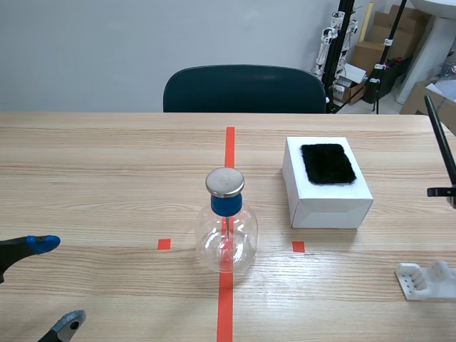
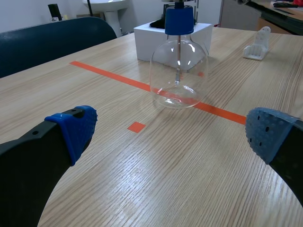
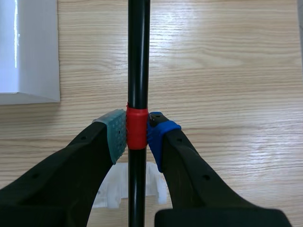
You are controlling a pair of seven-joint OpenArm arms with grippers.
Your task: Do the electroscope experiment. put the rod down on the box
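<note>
A black rod [image 3: 138, 56] with a red band is pinched between the pads of my right gripper [image 3: 137, 135]; in the scene view the rod [image 1: 440, 139] shows as a thin black bar at the far right edge, held above the table. The white box [image 1: 326, 183] with a black fur patch [image 1: 328, 163] on top stands to its left, and its edge [image 3: 28, 47] shows beside the rod in the right wrist view. The glass electroscope flask [image 1: 226, 231] with a blue collar and metal cap sits on the centre tape line. My left gripper [image 1: 50, 281] rests open at the near left, with the flask [image 2: 179, 71] ahead of it.
A white plastic rod stand [image 1: 426, 280] lies at the near right, and it shows under the held rod as the stand [image 3: 111, 189]. A dark chair [image 1: 244, 89] is behind the far table edge. Boxes and tripods stand beyond the table at the back right.
</note>
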